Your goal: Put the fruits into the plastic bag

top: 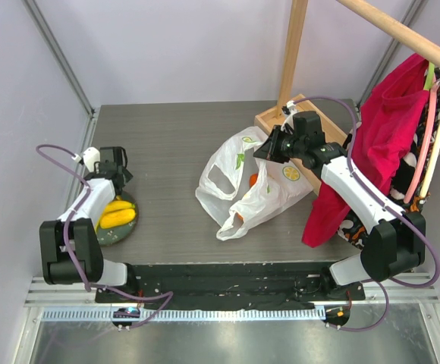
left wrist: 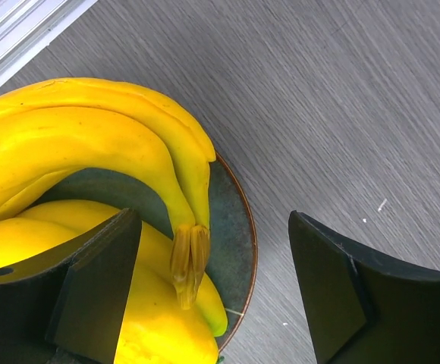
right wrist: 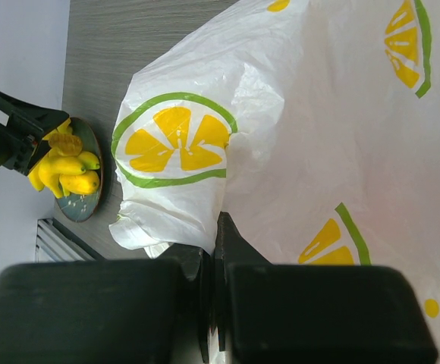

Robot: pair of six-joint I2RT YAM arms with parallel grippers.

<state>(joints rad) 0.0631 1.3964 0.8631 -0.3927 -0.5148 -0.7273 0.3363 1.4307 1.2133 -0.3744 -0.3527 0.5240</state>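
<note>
A yellow banana bunch (left wrist: pixel 91 136) and a second bunch with green tips lie on a round grey plate (left wrist: pixel 231 227) at the table's left (top: pixel 117 231). My left gripper (left wrist: pixel 216 292) is open and empty just above the plate's edge, the banana stem between its fingers; in the top view it (top: pixel 116 189) hovers over the plate. The white lemon-print plastic bag (top: pixel 243 189) lies mid-table, with an orange fruit (top: pixel 254 180) showing through it. My right gripper (right wrist: pixel 214 243) is shut on the bag's (right wrist: pixel 319 136) edge and holds it up at the bag's far right (top: pixel 269 148).
A red cloth (top: pixel 379 144) hangs from a wooden rack (top: pixel 292 53) at the right, close behind my right arm. The rack's wooden base (top: pixel 277 117) sits just beyond the bag. Grey walls bound the table on the left and at the back.
</note>
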